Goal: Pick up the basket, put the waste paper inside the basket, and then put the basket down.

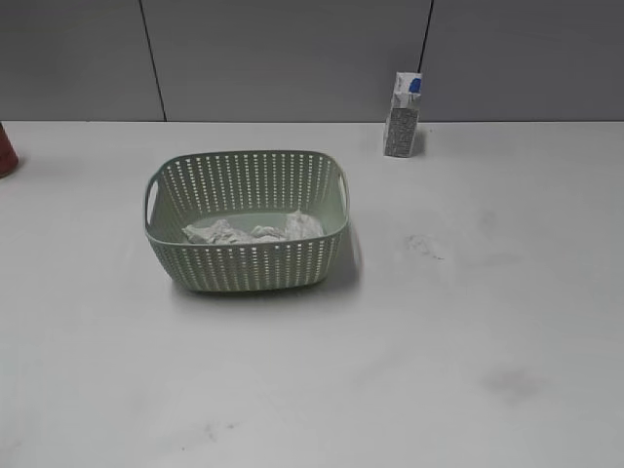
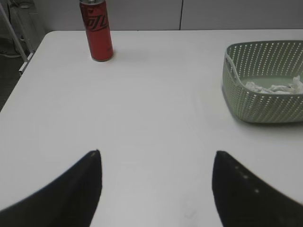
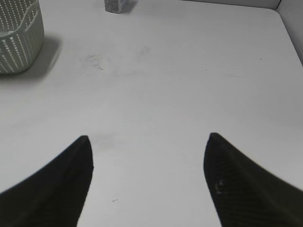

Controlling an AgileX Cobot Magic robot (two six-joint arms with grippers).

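Observation:
The pale sage-green basket stands on the white table, left of centre in the exterior view. Crumpled white waste paper lies inside it on the floor. The basket also shows at the right of the left wrist view with the paper in it, and its corner shows at the top left of the right wrist view. My left gripper is open and empty over bare table, left of the basket. My right gripper is open and empty over bare table, right of the basket. Neither arm shows in the exterior view.
A white-and-grey carton with a blue cap stands upright at the back right, also showing in the right wrist view. A red can stands at the far left, its edge showing in the exterior view. Faint smudges mark the table.

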